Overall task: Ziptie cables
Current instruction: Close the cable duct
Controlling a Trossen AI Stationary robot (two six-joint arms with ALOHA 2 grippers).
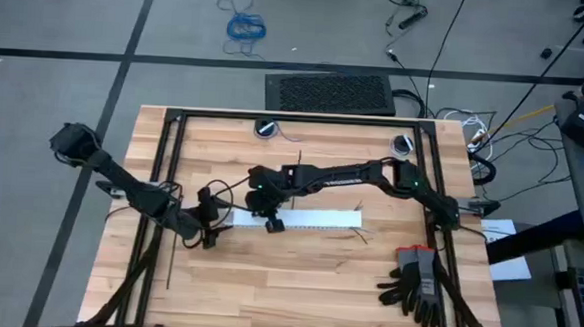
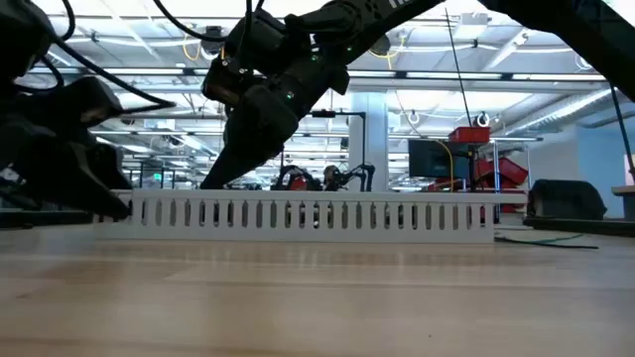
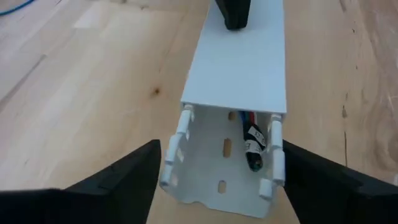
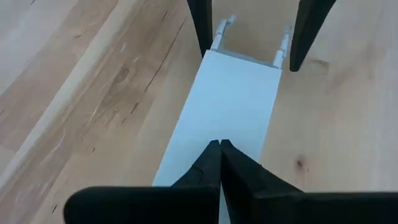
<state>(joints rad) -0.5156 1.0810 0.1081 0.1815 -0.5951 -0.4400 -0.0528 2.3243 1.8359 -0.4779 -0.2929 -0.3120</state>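
With my left gripper (image 3: 217, 180) spread astride the duct (image 3: 239, 68) end and my right gripper (image 4: 219, 163) clenched on its lid, I should probably press steadily, keeping the cables (image 3: 252, 140) inside.

White slotted duct (image 1: 314, 219) mid-table; gloves (image 1: 416, 283) near corner.

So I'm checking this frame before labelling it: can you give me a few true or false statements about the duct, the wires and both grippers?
1. The white slotted duct has its cover on. True.
2. The cables lie loose on the table beside the duct. False: they sit inside it, seen at its open end.
3. The left gripper is open, its fingers either side of the duct's end. True.
4. The right gripper is open wide. False: its fingers meet, over the cover.
5. The gloves lie on the duct. False: they lie apart, near the table's edge.
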